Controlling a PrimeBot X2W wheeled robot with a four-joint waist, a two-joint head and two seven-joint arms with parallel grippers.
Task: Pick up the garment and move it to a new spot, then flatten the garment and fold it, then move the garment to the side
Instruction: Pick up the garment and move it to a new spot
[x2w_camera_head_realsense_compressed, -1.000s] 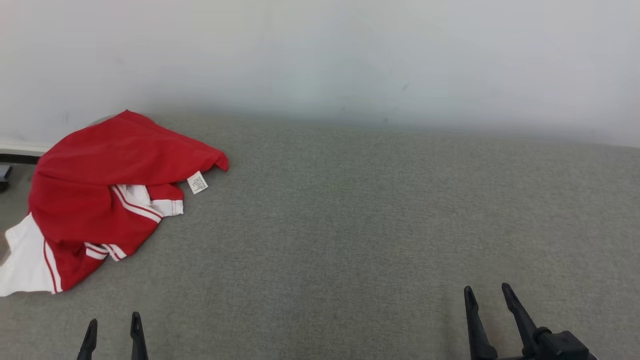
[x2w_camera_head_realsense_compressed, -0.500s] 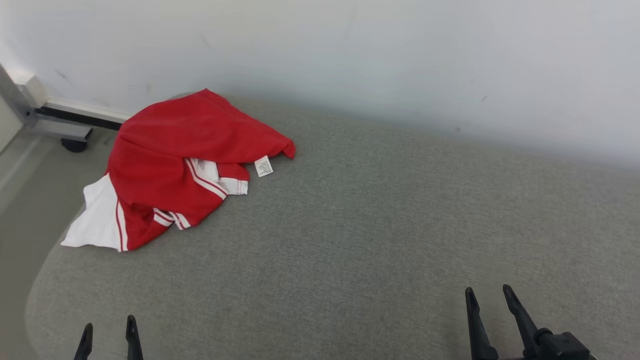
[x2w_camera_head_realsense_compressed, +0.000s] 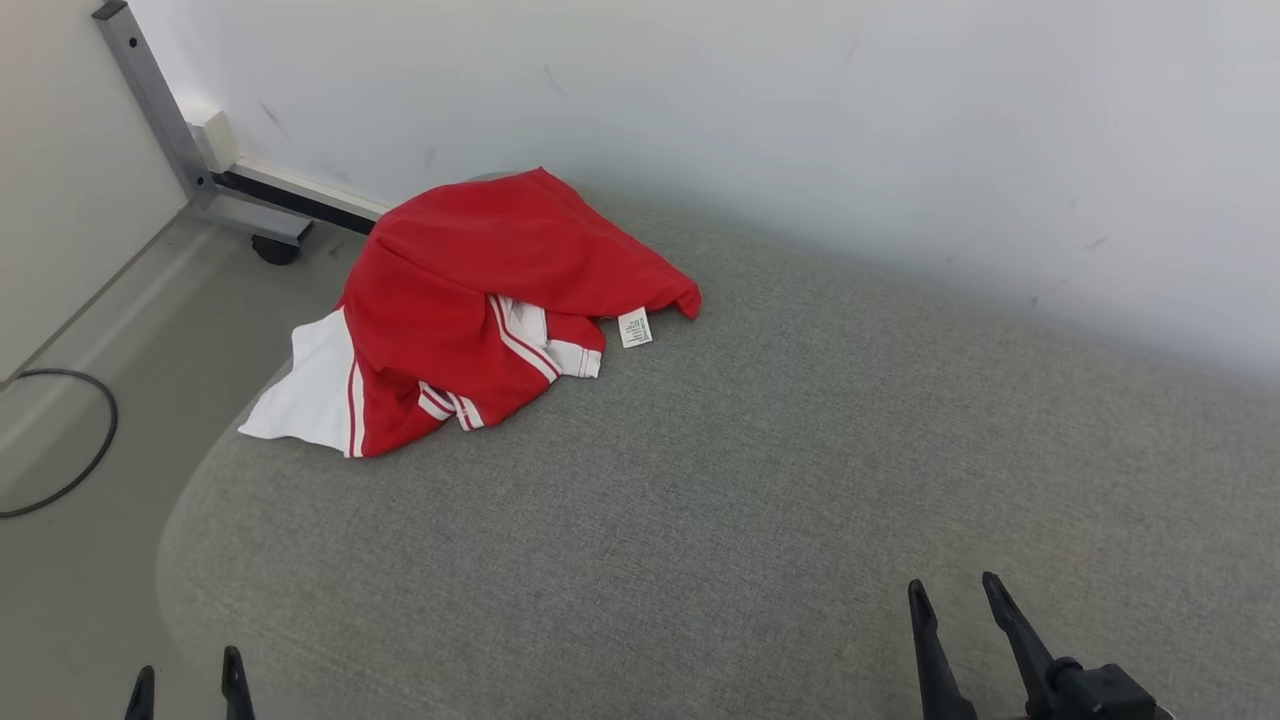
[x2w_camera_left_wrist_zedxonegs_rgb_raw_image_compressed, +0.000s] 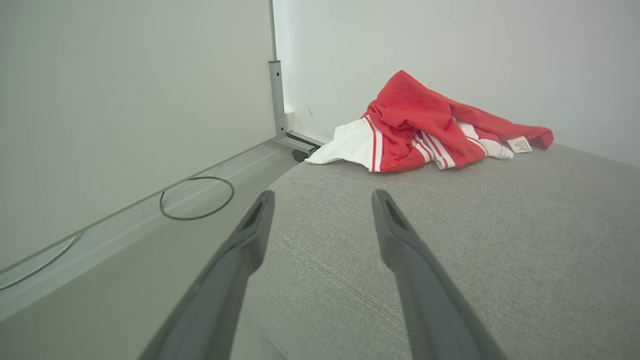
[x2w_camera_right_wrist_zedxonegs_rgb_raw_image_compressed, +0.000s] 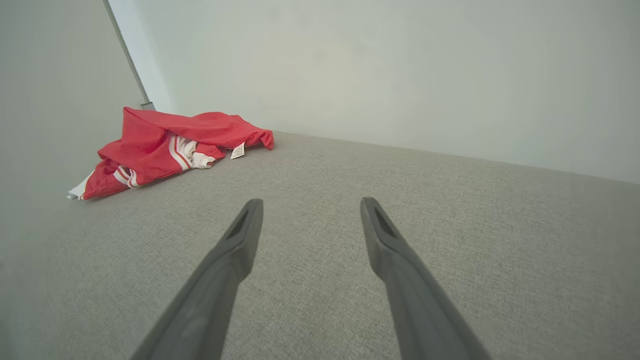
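Observation:
The garment (x2w_camera_head_realsense_compressed: 470, 300) is a crumpled red piece with white panels, white stripes and a small white label, lying near the far left corner of the grey padded surface (x2w_camera_head_realsense_compressed: 720, 480). It also appears in the left wrist view (x2w_camera_left_wrist_zedxonegs_rgb_raw_image_compressed: 420, 130) and the right wrist view (x2w_camera_right_wrist_zedxonegs_rgb_raw_image_compressed: 165, 145). My left gripper (x2w_camera_head_realsense_compressed: 185, 672) stands open at the lower left, over the surface's near left corner, well short of the garment. My right gripper (x2w_camera_head_realsense_compressed: 950, 598) stands open at the lower right, far from the garment. Both hold nothing.
A white wall (x2w_camera_head_realsense_compressed: 800, 120) runs right behind the surface. Left of the surface is the floor (x2w_camera_head_realsense_compressed: 90, 350), with a dark cable loop (x2w_camera_head_realsense_compressed: 85, 460) and a grey metal frame on a castor (x2w_camera_head_realsense_compressed: 272, 250). The surface's left edge is rounded.
The head camera has turned left, so the garment now sits nearer the middle of its view and the floor shows. Both grippers stay open and low, as before.

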